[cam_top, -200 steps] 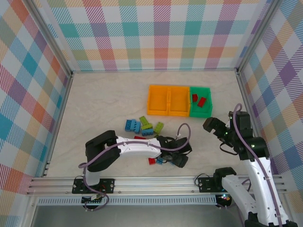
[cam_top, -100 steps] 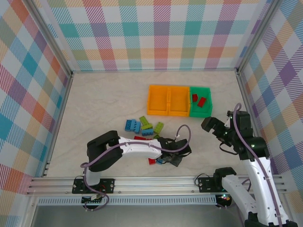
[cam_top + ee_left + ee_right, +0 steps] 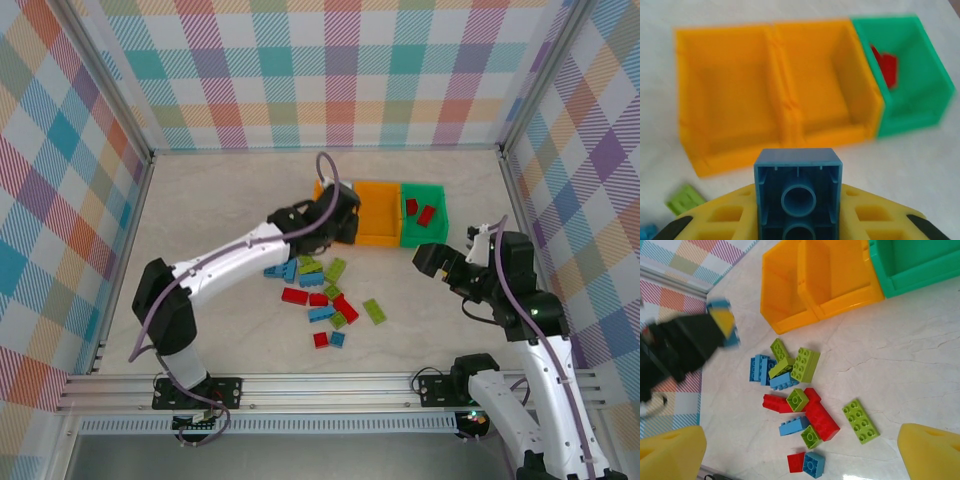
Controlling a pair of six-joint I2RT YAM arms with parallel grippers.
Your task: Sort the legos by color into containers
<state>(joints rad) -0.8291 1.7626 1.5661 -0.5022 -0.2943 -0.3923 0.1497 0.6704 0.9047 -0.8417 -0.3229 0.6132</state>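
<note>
Watching from the overhead camera, I see the left pincer (image 3: 335, 222) out over the counter (image 3: 220, 220) at the left end of the row of containers, pinching a blue brick (image 3: 798, 195); on its wrist camera the brick sits underside up between the yellow pads (image 3: 715, 217), hollow tubes facing the lens; whether it hangs over the bin or just short of its near wall I cannot tell.

The three containers stand touching, side by side, toward the far edge of the counter and right of its middle: the left orange bin (image 3: 690, 110), the middle orange bin (image 3: 840, 135), then the green bin (image 3: 912, 117) nearest the right edge; both orange bins look bare inside, while the green one holds two red bricks (image 3: 419, 210).

The loose legos lie in a scatter between the containers and the near edge; a clump of blue and lime bricks (image 3: 785, 367) lies closest to the bins; nearer me are three red bricks (image 3: 817, 417) with small lime bricks against them, a light blue brick (image 3: 794, 425), a long lime brick (image 3: 860, 421) off on its own toward the right edge, and a small red brick (image 3: 796, 462) touching a blue square one (image 3: 813, 464) closest to the near edge.

The right pincer (image 3: 432, 262) hangs above the counter near the right edge, just in front of the green bin, jaws spread wide with nothing between them.
</note>
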